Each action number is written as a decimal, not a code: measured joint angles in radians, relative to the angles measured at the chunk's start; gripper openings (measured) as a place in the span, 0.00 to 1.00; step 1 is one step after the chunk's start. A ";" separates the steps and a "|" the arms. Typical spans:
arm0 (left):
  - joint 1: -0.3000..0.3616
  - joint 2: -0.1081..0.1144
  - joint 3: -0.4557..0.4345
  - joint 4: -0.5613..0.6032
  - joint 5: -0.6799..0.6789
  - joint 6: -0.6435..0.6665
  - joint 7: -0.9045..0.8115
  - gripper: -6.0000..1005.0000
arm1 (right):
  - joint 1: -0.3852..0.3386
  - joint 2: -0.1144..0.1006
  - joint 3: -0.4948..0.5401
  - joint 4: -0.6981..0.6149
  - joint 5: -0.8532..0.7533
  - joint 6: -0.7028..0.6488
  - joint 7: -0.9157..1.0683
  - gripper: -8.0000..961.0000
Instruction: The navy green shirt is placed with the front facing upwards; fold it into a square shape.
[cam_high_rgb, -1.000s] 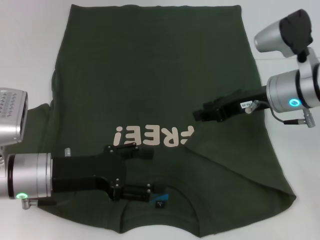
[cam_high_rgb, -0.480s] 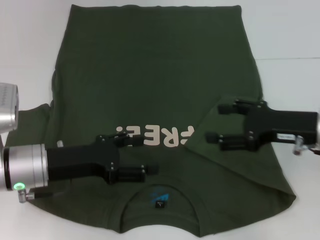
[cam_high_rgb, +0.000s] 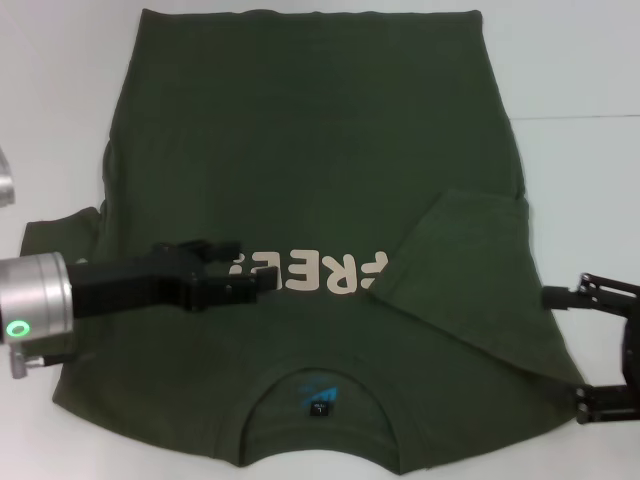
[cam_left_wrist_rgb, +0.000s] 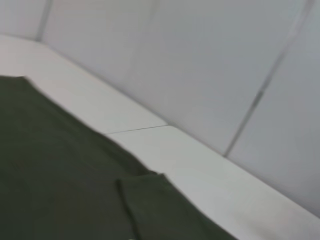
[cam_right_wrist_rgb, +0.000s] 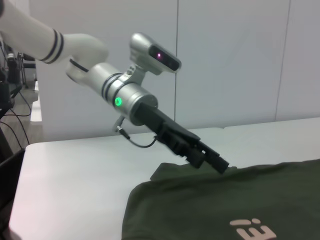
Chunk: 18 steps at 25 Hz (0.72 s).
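Head view: shirt (cam_high_rgb: 310, 150) lies flat on the white table (cam_high_rgb: 580, 60), right sleeve folded inward. Left gripper (cam_high_rgb: 245, 270) hovers over the lettering (cam_high_rgb: 310, 272), fingers apart, grasping nothing. Right gripper (cam_high_rgb: 570, 345) sits beside the shirt's edge, released.

a robotics lab or test room by the look of it: a plain white bench (cam_right_wrist_rgb: 75, 170), bare pale panelled walls (cam_right_wrist_rgb: 230, 60) behind, and at 9 o'clock in the right wrist view loose black cables (cam_right_wrist_rgb: 12, 117) beside dark equipment.
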<state>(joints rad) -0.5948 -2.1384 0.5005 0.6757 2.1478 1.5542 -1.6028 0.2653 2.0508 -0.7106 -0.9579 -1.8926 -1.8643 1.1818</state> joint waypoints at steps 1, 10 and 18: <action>0.004 0.001 0.001 0.017 0.006 -0.010 -0.034 0.93 | 0.000 -0.002 0.017 -0.003 -0.015 -0.015 0.002 0.97; 0.096 -0.013 0.002 0.369 0.164 -0.028 -0.449 0.93 | 0.051 0.029 0.044 -0.001 -0.121 0.017 0.015 0.97; 0.126 -0.001 -0.057 0.595 0.303 -0.020 -0.801 0.93 | 0.101 0.036 0.039 0.013 -0.142 0.025 0.020 0.97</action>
<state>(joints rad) -0.4693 -2.1398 0.4439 1.2711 2.4508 1.5344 -2.4036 0.3666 2.0863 -0.6713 -0.9452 -2.0349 -1.8392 1.2019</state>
